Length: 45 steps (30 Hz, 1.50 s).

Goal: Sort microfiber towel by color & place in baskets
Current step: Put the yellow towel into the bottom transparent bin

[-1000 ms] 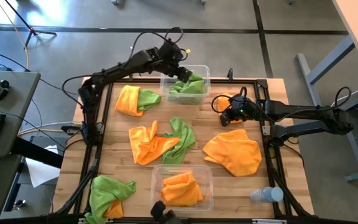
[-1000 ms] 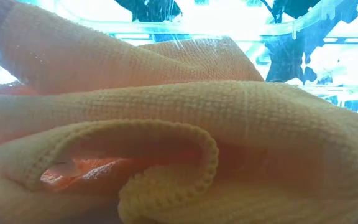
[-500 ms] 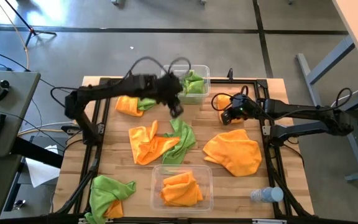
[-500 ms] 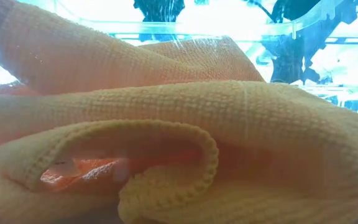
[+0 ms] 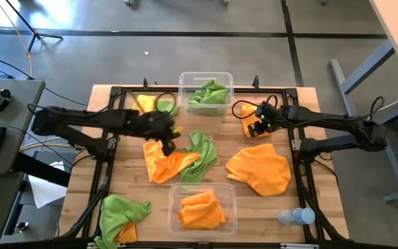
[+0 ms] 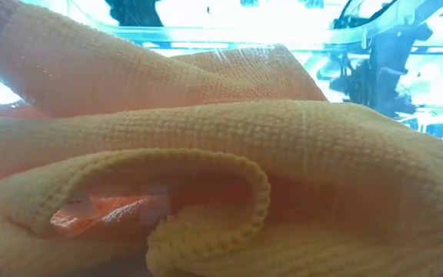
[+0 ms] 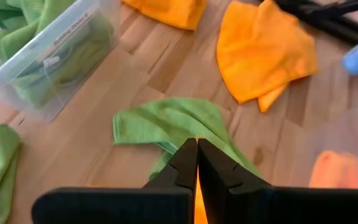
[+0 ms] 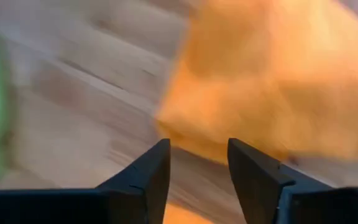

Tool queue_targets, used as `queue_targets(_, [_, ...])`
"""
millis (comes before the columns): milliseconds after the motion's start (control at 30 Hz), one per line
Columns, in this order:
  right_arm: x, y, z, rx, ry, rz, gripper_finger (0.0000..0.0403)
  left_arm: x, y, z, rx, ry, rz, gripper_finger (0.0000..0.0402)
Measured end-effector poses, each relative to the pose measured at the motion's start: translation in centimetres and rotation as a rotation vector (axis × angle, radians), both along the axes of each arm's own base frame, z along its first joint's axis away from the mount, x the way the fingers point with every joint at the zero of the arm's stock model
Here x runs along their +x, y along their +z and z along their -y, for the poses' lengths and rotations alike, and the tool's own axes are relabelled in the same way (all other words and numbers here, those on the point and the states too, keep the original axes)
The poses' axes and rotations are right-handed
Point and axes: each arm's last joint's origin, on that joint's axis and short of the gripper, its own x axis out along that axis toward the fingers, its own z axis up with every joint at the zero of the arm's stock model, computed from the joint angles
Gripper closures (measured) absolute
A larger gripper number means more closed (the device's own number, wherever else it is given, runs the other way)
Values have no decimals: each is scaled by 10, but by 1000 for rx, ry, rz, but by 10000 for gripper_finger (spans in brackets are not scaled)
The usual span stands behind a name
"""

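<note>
Left tool (image 5: 170, 144): fingers together, empty, over the centre orange towel (image 5: 163, 160).
Right tool (image 5: 260, 124): fingers apart, at 2 o'clock over a small orange towel (image 5: 247, 111).
Baskets: green bin (image 5: 206, 93) at 12, orange bin (image 5: 201, 206) at 6.
Risk: the overlapping green towel (image 5: 200, 152) may lift along, mixing colours.

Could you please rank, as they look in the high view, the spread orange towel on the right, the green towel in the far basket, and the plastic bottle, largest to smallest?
1. The spread orange towel, clearly the largest.
2. The green towel in the far basket.
3. The plastic bottle, smallest.

The camera looks down at a slant, so nearer things look somewhat larger.
</note>
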Motion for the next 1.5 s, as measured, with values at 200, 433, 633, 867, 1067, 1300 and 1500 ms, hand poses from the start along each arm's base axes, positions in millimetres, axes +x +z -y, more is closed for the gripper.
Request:
queue_targets(200, [-1, -22, 18, 43, -85, -162, 237, -34, 8, 12, -23, 26, 89, 401])
queue_targets(433, [8, -33, 30, -28, -116, -192, 261, -58, 15, 15, 23, 57, 143, 401])
queue_targets(633, [14, -43, 33, -10, -139, -211, 319, -68, 17, 14, 65, 20, 113, 401])
queue_targets(867, [19, -48, 22, 21, -184, -211, 393, -85, 16, 13, 108, -45, 40, 401])
queue_targets(1067, [18, -29, -8, 12, -250, -116, 401, -101, 19, 10, 183, -113, -2, 401])
queue_targets(1300, [7, 8, -47, -120, -321, 140, 402, -109, 23, 9, 274, -192, -2, 401])
queue_targets(1500, [6, 61, -69, -323, -329, 352, 402, -111, 15, 3, 344, -232, -39, 401])
